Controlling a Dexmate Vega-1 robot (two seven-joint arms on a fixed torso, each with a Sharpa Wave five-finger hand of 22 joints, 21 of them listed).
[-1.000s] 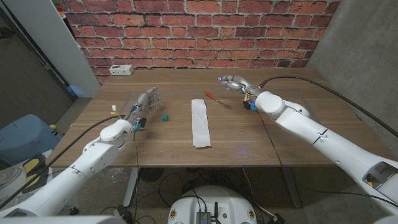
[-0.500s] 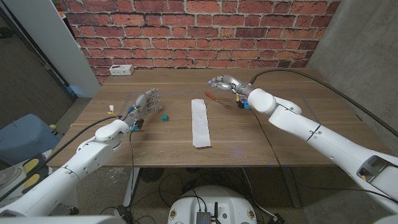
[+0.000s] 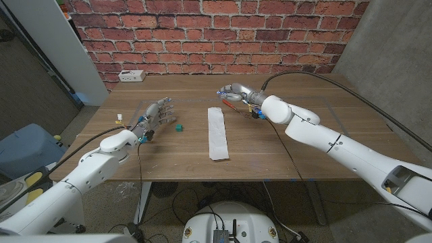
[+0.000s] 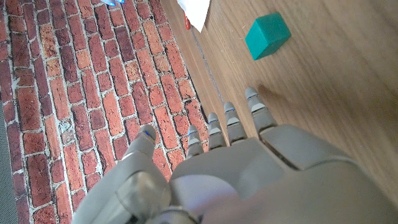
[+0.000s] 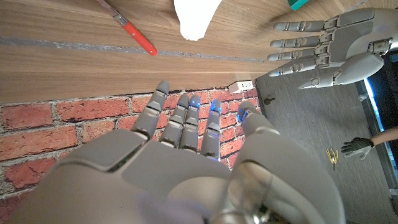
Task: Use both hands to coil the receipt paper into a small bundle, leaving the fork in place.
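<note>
Since the long white strip of receipt paper (image 3: 217, 133) is lying flat and fully unrolled on the wooden worktop (image 3: 283, 142), I'd say the coiling hasn't started at all. Neither hand is touching it.

Nearest to the robot is the left hand (image 3: 154, 118), hovering over the worktop with its fingers spread and nothing in it. The wrist view shows the same thing, fingers (image 4: 231, 124) apart and reaching out over bare wood. A small teal cube (image 3: 177, 127) sits just past its fingertips, between the hand and the paper. The paper is in the middle of the worktop, apart from the hand.

The right hand (image 3: 233, 92) is further out, up past the paper's far end. Its fingers look loosely extended and it holds nothing. The red-handled metal fork (image 3: 235, 108) lies just beside that hand, partly under the wrist from the head camera, and I can't tell for sure whether there's any contact. From the right wrist camera the red handle (image 5: 132, 34) and the paper's end (image 5: 195, 16) both sit a little ahead of the fingertips.

So basically everything is left: both hands need to get to the paper, one probably pinning an end while the other rolls. The right hand has to be careful not to nudge the fork on the way.
</note>
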